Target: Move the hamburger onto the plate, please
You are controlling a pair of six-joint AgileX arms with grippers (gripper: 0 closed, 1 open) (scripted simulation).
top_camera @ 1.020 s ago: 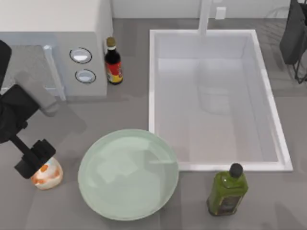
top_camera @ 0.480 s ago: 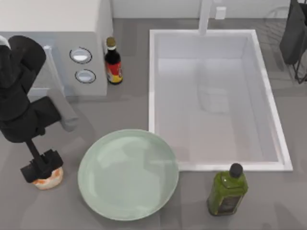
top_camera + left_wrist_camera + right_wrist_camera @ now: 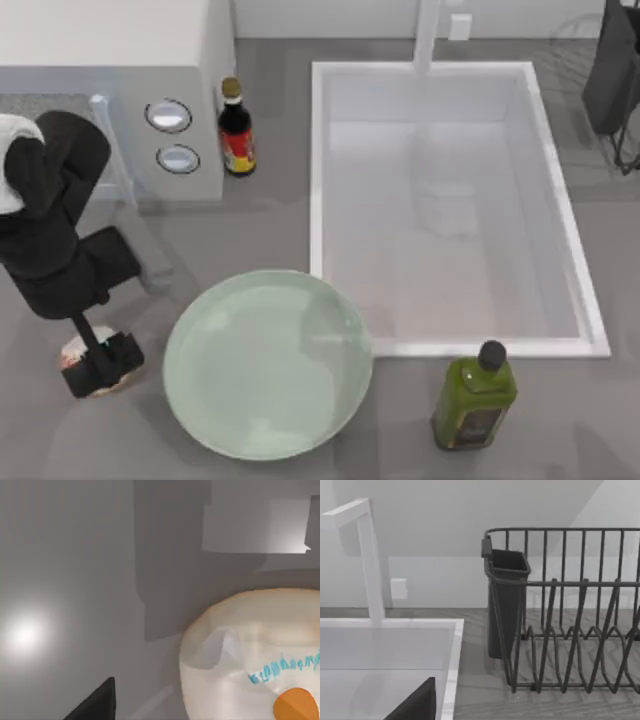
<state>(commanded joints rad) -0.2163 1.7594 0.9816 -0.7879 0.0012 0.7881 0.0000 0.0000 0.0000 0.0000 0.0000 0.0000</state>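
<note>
The hamburger (image 3: 72, 349) is a small cream lump with orange patches, lying on the counter at the front left, just left of the plate (image 3: 268, 365). The plate is a large pale green dish with nothing on it. My left gripper (image 3: 100, 365) hangs directly over the hamburger and hides most of it. It is open, and one of its dark fingers (image 3: 95, 705) stands clear of the hamburger (image 3: 255, 655), which looms close in the left wrist view. My right gripper (image 3: 615, 70) is out of the top view, facing the dish rack, open.
A white sink (image 3: 450, 200) takes up the middle right. A dark sauce bottle (image 3: 237, 128) stands beside a white appliance (image 3: 110, 90) at the back left. A green oil bottle (image 3: 475, 397) stands at the front right. A black dish rack (image 3: 570, 620) is to the right of the sink, at the back.
My left arm has swung toward the front and its gripper has come down over the hamburger, covering more of it. The hamburger, the plate and the right arm have stayed put.
</note>
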